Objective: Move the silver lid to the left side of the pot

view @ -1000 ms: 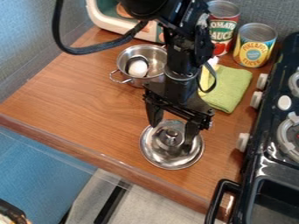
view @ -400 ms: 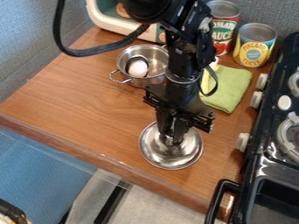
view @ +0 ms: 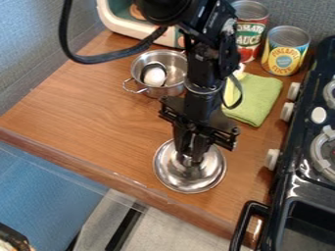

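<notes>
Fingers (view: 180,139) of my gripper (view: 190,158) are drawn together and clamped on the knob (view: 188,162) of the silver lid (view: 190,179). They hide most of that knob, so I cannot make out its full shape, and they cover part of the lid's upper rim as well. Glare and reflections on the metal blur where my tips end. Whether the lid's underside touches the wooden counter (view: 91,112), I cannot tell.

The lid has its knob side up, facing me, and its outline is round, so its long axis is the same whichever way I measure across. It is below and to the right of the metal pot (view: 142,90) in the camera view, well apart from it, and near the counter's front edge.

My arm (view: 203,63) covers the right part of the pot's rim. Inside the pot is a white, egg-like thing (view: 154,77), partly ringed by something dark that I cannot identify. The arm also passes in front of the left side of the green cloth (view: 256,100), where a yellow thing (view: 229,89) is partly hidden. The stove (view: 278,188) is cut off on the right, and the pale toy appliance (view: 118,22) at the top.
</notes>
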You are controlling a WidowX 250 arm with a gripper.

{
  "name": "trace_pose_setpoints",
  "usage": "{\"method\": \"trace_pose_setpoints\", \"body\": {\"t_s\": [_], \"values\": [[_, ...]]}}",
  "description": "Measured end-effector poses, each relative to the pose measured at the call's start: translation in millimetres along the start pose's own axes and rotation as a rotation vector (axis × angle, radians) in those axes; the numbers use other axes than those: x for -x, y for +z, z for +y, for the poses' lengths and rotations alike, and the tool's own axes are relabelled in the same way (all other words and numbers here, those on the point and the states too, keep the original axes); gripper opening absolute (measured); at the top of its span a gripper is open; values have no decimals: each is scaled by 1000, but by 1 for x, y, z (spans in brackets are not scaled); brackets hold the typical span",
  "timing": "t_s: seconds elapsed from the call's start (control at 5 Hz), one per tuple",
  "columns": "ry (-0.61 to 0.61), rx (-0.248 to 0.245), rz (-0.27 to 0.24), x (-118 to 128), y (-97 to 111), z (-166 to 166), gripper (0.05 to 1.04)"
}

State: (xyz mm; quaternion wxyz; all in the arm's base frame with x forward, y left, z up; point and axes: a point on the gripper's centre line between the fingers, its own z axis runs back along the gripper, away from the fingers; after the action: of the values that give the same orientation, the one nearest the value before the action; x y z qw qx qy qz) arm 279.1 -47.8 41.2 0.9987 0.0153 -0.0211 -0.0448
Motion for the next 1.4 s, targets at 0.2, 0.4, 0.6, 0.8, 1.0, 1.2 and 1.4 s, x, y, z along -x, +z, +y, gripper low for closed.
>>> {"method": "trace_pose_setpoints", "body": {"t_s": [0.2, 0.4, 0.6, 0.8, 1.0, 1.2, 1.4], "values": [[70, 23, -46, -11, 19, 18, 278], [155, 51, -87, -26, 40, 44, 278], [263, 47, -153, -45, 64, 88, 278], [427, 39, -157, -64, 67, 142, 278], [528, 25, -143, -85, 59, 183, 278], [599, 7, -127, -99, 44, 218, 278], [644, -13, -90, -100, 31, 241, 278]]}}
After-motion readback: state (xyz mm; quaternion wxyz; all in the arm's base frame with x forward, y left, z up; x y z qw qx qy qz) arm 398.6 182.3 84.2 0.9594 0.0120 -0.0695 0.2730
